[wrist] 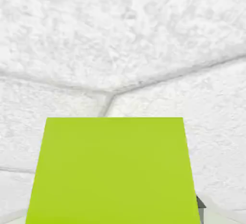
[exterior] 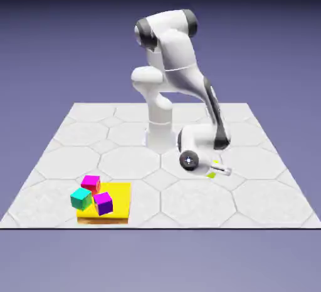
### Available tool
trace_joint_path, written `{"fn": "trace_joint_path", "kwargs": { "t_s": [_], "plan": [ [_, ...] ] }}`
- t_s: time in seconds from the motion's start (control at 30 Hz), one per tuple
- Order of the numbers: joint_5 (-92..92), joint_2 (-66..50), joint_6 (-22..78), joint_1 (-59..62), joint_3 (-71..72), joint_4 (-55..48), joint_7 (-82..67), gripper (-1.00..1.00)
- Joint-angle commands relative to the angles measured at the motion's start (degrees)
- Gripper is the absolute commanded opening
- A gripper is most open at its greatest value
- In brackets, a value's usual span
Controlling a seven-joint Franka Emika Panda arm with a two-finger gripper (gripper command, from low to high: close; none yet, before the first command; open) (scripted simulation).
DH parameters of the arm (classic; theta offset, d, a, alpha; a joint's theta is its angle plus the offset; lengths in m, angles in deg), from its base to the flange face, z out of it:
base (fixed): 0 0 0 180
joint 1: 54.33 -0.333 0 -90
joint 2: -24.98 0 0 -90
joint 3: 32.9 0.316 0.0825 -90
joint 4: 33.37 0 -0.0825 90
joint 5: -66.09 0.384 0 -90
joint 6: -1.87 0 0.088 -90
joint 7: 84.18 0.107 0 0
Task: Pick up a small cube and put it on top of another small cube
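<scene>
Gripper [exterior: 215,172] is raised above the table [exterior: 251,197], clamped on the lime cube [wrist: 113,170]; next it must carry it to the cubes on the yellow slab [exterior: 119,200].

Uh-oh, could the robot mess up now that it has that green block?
Maybe, in one way. The hand grips the lime cube clear of the table. The magenta cube, teal cube and purple cube sit crowded together on the yellow slab, so lowering onto one could bump its neighbours.
</scene>
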Motion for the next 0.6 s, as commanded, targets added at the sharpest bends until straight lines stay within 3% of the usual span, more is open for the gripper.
{"fn": "trace_joint_path", "kwargs": {
  "t_s": [0.0, 0.57],
  "plan": [
    [0.01, 0.42, 0.48, 0.73, 1.05, -2.08, 0.14, -1.0],
    [-26.35, -11.17, 20.15, -10.49, -33.81, -35.0, -36.7, -1.0]
  ]
}}
